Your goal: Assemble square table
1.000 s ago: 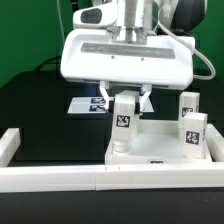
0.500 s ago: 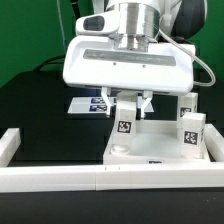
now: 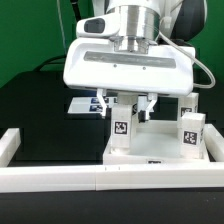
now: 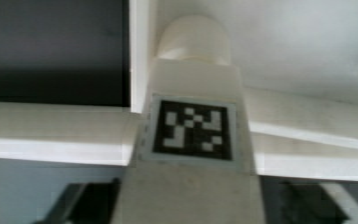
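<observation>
On the exterior view's left the black table point(image 3: 35, 110) is bare but for a white border rail point(image 3: 50, 178) along the near edge and, farther back, the marker board point(image 3: 85, 103) half hidden under the arm; toward the middle the tool point(image 3: 127, 104) hangs over a white leg point(image 3: 121, 133), its fingers point(image 3: 147, 107) apparently flanking the leg's top, though whether they are pressing it or standing just clear I cannot tell; the leg stands upright at the near left corner of the square slab point(image 3: 160, 150), seemingly in a socket; at the right two more tagged legs point(image 3: 191, 135) stand upright (one behind the other). The parts look like light, stiff, smooth plastic, apt to slip; I judge the best hold is across the leg's upper sides, above its tag point(image 4: 194, 128).
</observation>
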`<state>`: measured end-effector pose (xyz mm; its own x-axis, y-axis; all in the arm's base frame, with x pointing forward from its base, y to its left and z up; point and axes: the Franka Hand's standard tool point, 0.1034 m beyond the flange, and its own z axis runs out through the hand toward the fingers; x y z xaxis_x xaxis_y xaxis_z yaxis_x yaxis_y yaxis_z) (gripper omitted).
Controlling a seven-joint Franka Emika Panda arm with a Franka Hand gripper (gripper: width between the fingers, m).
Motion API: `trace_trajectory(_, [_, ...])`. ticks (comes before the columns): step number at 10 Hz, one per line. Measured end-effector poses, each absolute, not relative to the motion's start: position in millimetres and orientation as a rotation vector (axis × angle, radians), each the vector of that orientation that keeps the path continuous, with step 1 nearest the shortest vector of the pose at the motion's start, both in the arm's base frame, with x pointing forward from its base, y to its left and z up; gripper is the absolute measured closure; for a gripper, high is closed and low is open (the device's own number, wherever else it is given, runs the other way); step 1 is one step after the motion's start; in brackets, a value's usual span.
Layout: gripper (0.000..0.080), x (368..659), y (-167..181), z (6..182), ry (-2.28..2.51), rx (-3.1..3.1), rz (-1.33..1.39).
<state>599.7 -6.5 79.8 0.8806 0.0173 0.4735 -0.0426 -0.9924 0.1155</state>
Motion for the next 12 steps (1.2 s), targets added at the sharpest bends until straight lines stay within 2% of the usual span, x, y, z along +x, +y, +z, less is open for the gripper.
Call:
trace_trajectory(1, [0.0197, 599.7, -6.5, 79.8, -0.020, 2.927, 0.739])
trace_trajectory(2, [0.0197, 599.7, -6.5, 79.8, -0.020, 2.927, 0.739])
trace_trajectory(3, [0.0164, 599.7, -6.5, 79.8, -0.020, 2.927, 0.739])
trace_trajectory(8, [0.0150, 599.6, -6.8, 79.7, -0.020, 2.927, 0.737])
trace_trajectory(12, [0.0150, 597.8, -36.2, 106.6, -0.159, 3.134, 0.453])
